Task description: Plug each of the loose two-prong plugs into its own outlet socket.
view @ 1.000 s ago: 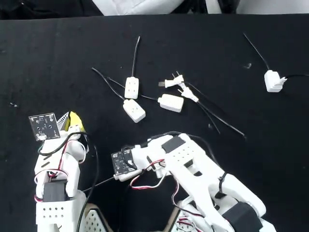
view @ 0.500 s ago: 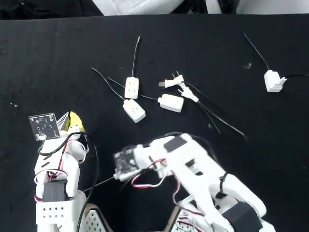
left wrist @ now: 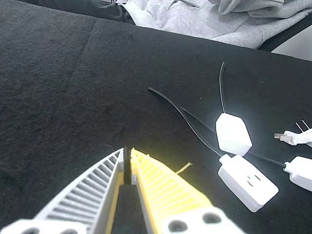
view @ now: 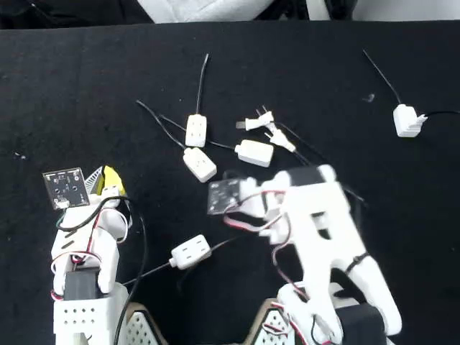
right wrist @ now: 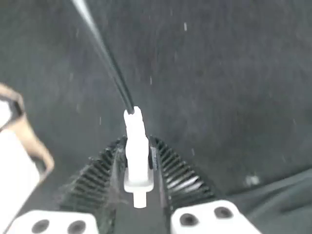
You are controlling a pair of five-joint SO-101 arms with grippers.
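My right gripper (right wrist: 136,143) is clamped tight on a slim white plastic plug (right wrist: 137,163), its black cord (right wrist: 105,56) trailing over the black cloth table (right wrist: 229,73). My left gripper (left wrist: 126,157) sits closed and empty. Three white outlet sockets (view: 195,131) lie mid-table, with three loose white two-prong plugs (view: 255,123) beside them.
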